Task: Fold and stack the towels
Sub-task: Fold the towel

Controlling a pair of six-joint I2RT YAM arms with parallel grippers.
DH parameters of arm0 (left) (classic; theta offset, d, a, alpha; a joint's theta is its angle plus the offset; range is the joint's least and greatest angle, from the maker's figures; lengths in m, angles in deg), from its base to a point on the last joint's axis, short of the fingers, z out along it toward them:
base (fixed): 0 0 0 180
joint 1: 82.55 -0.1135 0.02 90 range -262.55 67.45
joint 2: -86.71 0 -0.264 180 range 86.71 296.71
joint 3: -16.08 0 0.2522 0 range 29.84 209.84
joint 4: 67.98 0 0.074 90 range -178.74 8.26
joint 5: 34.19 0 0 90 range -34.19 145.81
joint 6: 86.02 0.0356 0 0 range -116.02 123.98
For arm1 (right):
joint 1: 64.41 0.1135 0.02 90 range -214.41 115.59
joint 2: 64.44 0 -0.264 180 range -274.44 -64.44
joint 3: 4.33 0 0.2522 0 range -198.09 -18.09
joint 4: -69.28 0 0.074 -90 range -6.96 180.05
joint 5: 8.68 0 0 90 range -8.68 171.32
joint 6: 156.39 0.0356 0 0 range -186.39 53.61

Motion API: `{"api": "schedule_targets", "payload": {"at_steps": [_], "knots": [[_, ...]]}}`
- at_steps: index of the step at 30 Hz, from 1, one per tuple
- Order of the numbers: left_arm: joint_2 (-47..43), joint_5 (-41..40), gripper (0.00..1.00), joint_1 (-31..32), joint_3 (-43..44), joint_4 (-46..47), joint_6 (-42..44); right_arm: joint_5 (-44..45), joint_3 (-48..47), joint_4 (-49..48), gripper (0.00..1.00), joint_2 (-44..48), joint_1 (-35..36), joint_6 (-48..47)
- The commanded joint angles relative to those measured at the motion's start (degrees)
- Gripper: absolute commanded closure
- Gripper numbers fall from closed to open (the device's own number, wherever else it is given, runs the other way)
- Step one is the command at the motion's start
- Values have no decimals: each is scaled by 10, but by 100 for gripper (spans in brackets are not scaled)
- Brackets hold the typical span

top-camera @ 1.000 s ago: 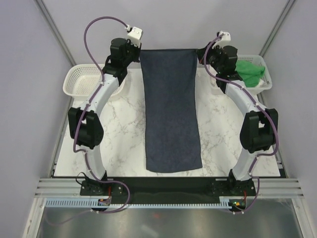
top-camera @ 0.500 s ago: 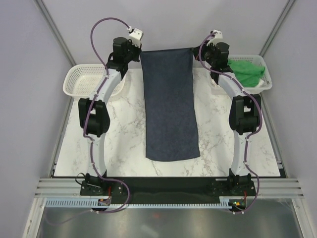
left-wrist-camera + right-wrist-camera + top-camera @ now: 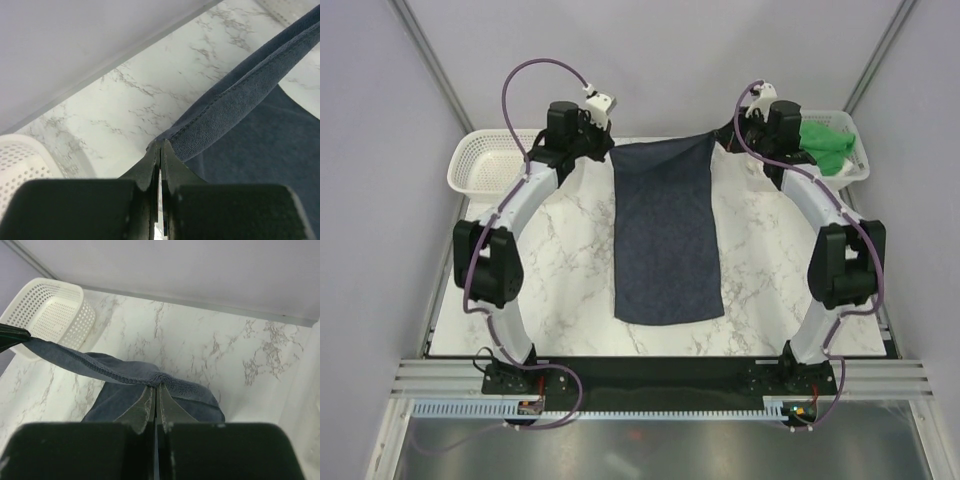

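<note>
The navy towel [image 3: 665, 230] hangs stretched between my two grippers over the middle of the marble table, its lower end resting on the table near the front. My left gripper [image 3: 608, 150] is shut on its far left corner; the hem runs off to the upper right in the left wrist view [image 3: 240, 95]. My right gripper [image 3: 720, 140] is shut on its far right corner, bunched at the fingertips in the right wrist view [image 3: 165, 380]. The green towel [image 3: 823, 145] lies crumpled in the right basket. The white towel is partly in view in the right basket.
A white mesh basket [image 3: 480, 165] stands at the table's far left, also in the right wrist view [image 3: 47, 310]. A second white basket [image 3: 855, 170] stands at the far right. The back wall is close behind both grippers.
Both grippers have come down and toward me with the towel's far edge. The towel's near end has slid back from the front edge and now lies still.
</note>
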Motion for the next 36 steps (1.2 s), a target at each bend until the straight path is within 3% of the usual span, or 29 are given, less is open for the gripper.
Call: {"api": "schedule_targets", "payload": {"at_steps": [1, 13, 14, 17, 24, 36], "knots": [[-94, 29, 98, 13, -50, -16, -28, -14, 35, 69, 100, 93, -2, -44], [-301, 53, 98, 68, -282, -46, -56, 46, 265, 224, 100, 343, -2, -26], [-325, 8, 98, 71, -298, -85, -68, 54, 278, 232, 100, 369, -1, -5], [-371, 4, 98, 84, -359, -85, -89, 21, 321, 261, 100, 409, 0, 2], [-449, -13, 98, 141, -459, -96, -119, 47, 419, 310, 100, 502, 3, 26], [-482, -9, 98, 167, -543, -126, -167, 49, 573, 310, 96, 641, 4, 150]]}}
